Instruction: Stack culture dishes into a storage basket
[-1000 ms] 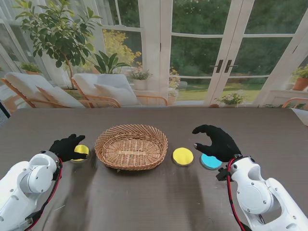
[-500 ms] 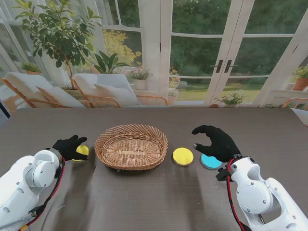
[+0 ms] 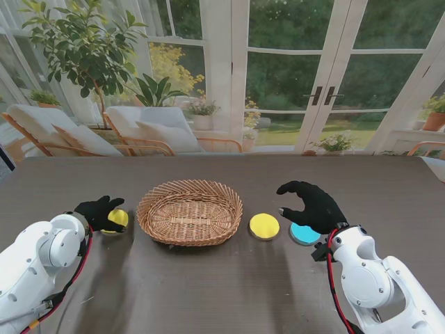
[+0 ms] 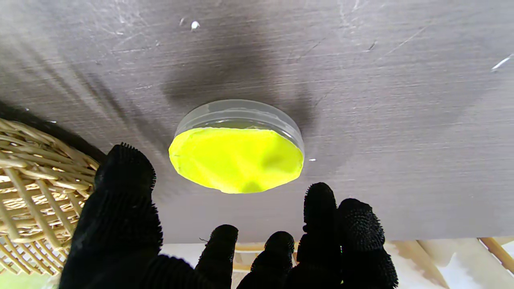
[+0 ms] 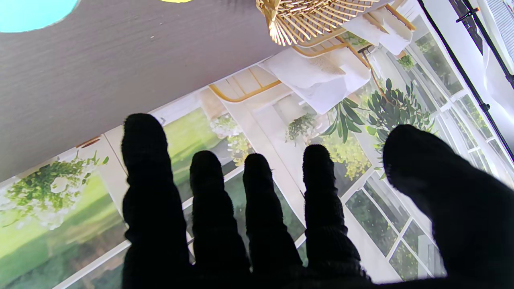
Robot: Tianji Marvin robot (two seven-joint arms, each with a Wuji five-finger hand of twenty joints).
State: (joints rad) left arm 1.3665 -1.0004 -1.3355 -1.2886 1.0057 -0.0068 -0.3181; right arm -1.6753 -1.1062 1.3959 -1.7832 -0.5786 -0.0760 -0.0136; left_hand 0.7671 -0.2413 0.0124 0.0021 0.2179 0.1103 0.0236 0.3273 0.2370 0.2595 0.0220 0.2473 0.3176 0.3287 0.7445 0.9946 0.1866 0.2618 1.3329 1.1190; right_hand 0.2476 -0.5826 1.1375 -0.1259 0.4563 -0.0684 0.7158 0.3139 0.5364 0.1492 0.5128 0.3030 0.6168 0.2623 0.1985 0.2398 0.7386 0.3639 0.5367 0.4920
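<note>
A woven wicker basket [image 3: 190, 211] stands in the middle of the dark table and holds nothing I can see. Left of it lies a yellow culture dish [image 3: 117, 218], a clear lidded round [image 4: 237, 148]. My left hand [image 3: 99, 212] hovers just over its near side, fingers [image 4: 319, 208] spread and apart from the dish, holding nothing. Right of the basket lies a second yellow dish [image 3: 264, 225], then a blue dish [image 3: 304, 234]. My right hand [image 3: 314, 204] hangs open above the blue dish, partly hiding it; the right wrist view catches only its corner [image 5: 32, 14].
The basket rim [image 4: 24, 168] lies close beside my left thumb [image 4: 120, 192]. Bare dark table [image 3: 229, 292] stretches nearer to me. Beyond the far table edge are glass doors, plants and lounge chairs.
My left hand has sunk a little towards the table, uncovering more of the left yellow dish. The right hand has barely moved.
</note>
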